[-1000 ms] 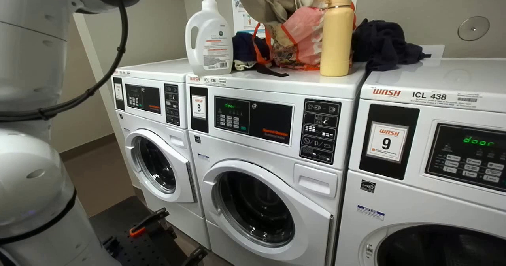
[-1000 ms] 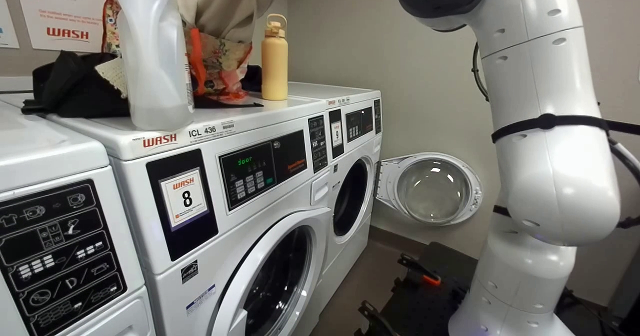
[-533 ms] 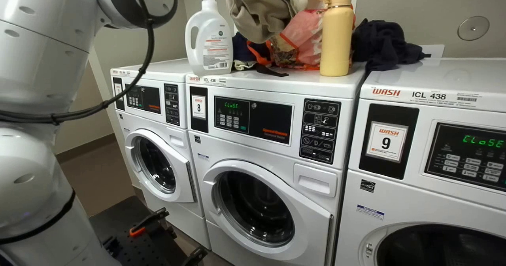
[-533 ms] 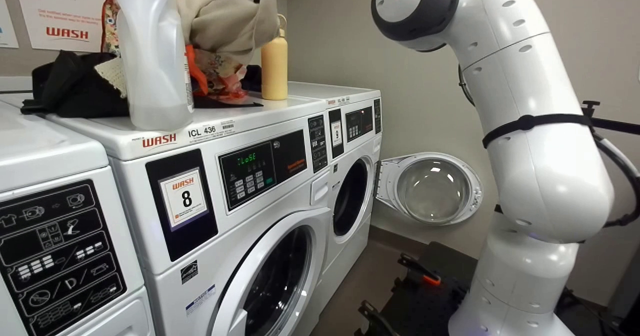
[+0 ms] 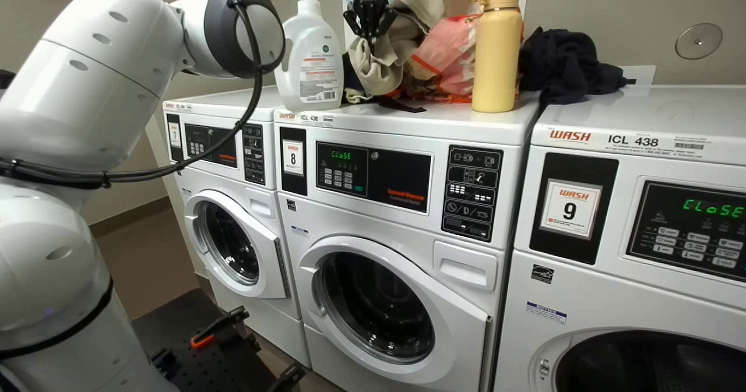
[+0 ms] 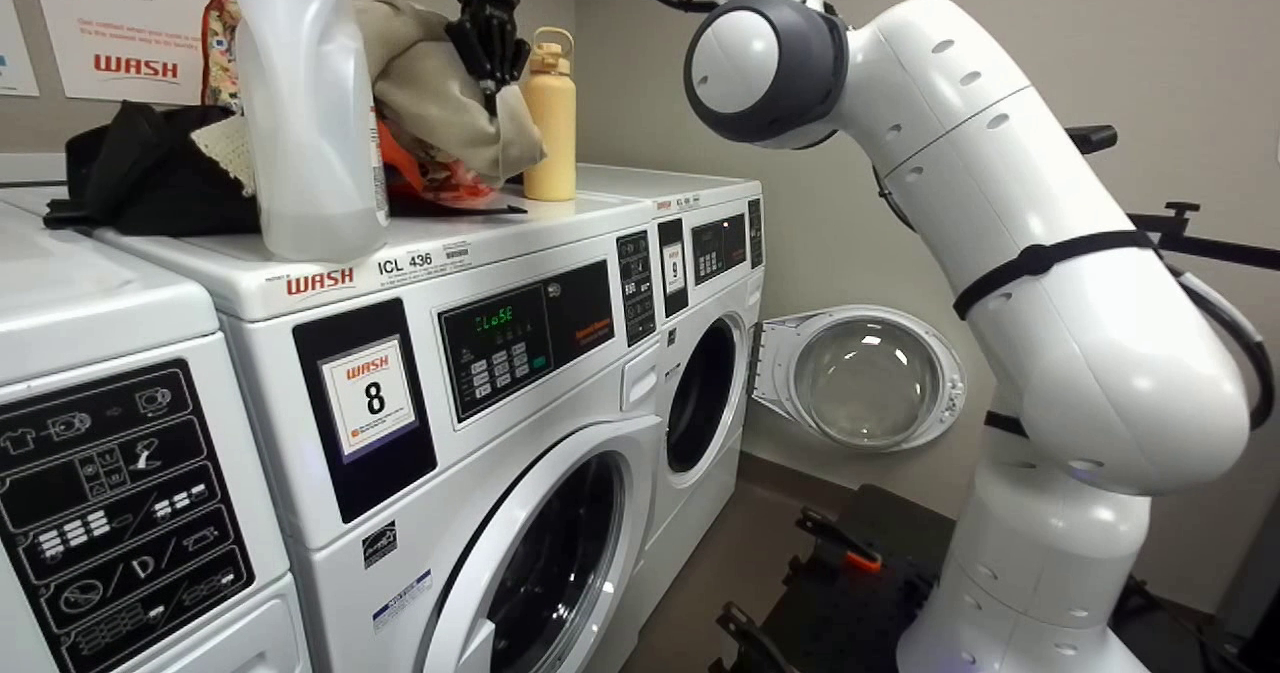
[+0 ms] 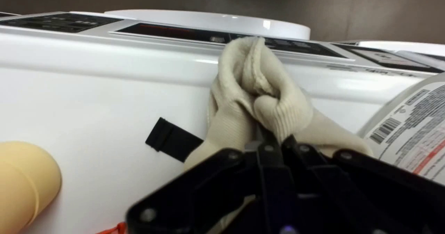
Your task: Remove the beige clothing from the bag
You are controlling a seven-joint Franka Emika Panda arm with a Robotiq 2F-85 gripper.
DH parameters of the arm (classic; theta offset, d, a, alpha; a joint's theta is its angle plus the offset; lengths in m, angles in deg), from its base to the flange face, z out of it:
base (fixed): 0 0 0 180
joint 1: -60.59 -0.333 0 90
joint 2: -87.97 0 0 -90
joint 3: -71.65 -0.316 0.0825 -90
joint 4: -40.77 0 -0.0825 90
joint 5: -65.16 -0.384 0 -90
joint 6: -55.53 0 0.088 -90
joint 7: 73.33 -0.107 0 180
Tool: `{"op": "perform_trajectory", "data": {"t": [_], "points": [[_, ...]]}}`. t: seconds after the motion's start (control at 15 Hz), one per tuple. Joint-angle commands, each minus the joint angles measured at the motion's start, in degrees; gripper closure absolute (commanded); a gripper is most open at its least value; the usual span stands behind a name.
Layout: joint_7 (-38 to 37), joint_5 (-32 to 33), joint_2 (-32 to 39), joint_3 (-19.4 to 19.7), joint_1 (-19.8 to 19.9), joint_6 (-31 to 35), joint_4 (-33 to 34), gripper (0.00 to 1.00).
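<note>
Bag (image 5: 447, 53) on washer (image 5: 419, 127), bottle (image 5: 495, 60) beside it

The beige clothing (image 7: 226, 129) is soft-looking matt cloth, finely ribbed in places. The bag (image 5: 451, 45) looks like thin, crinkled, faintly shiny plastic. Smooth, slightly cloudy plastic makes the jug (image 6: 305, 123); the bottle (image 5: 495, 60) is smooth and satiny. The surface (image 7: 104, 105) is smooth and glossy. The jaws look mostly matt.

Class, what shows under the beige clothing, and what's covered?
From under the beige clothing, a black strap pokes out onto the washer top; the bag partly shows in an exterior view. Anything else beneath is covered.
</note>
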Motion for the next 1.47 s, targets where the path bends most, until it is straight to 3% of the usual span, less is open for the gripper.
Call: {"op": "perform_trajectory", "data": {"t": [0.0,0.07,0.13,0.27,0.6,0.8,1.07,1.4], "points": [[-0.63,4.01,1.64,2.41,-2.08,4.59,1.17,0.99],[-1.09,4.57,1.85,2.66,-2.32,5.21,0.89,0.99],[-1.73,4.82,1.99,2.83,-2.35,5.91,0.86,0.69],[-1.86,5.71,1.60,3.57,-2.37,6.70,1.03,0.61],[-0.41,8.76,-3.80,5.30,-2.97,9.64,1.26,0.24],[1.27,10.34,-7.76,5.62,-3.88,15.12,1.48,0.00],[2.36,10.48,-8.54,5.24,-4.11,27.06,1.47,0.00],[1.80,8.67,-4.39,4.45,-2.70,39.80,-0.08,0.00]]}}
